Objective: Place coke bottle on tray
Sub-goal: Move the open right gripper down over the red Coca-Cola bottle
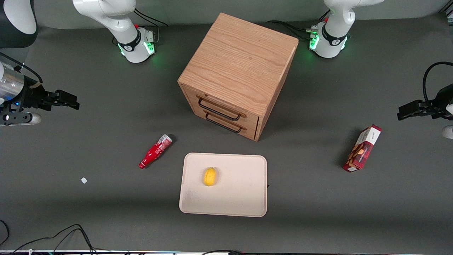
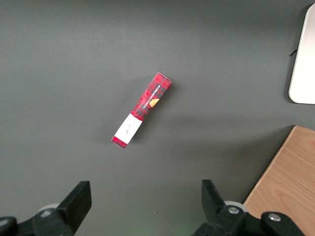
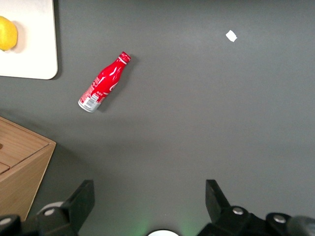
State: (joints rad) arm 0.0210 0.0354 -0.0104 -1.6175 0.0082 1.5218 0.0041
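Currently the coke bottle (image 1: 155,151) is seen lying on its side on the grey worktop (image 1: 88,141), just beside the tray (image 1: 244,198) but apart from it, toward the working arm's end. Its red cap is pointed nearer the front camera, its silvery base farther. The tray is laid flat in front of the wooden drawer cabinet (image 1: 240,67), and a yellow lemon (image 1: 209,176) is carried on it. The tool (image 1: 65,100) is held above the worktop at the working arm's end, well apart from the bottle; its fingers (image 3: 74,204) are seen spread wide with nothing between them. A red snack box (image 1: 362,148) is found toward the parked arm's end. A small white scrap (image 1: 84,180) is noted on the worktop, nearer the front camera than the bottle
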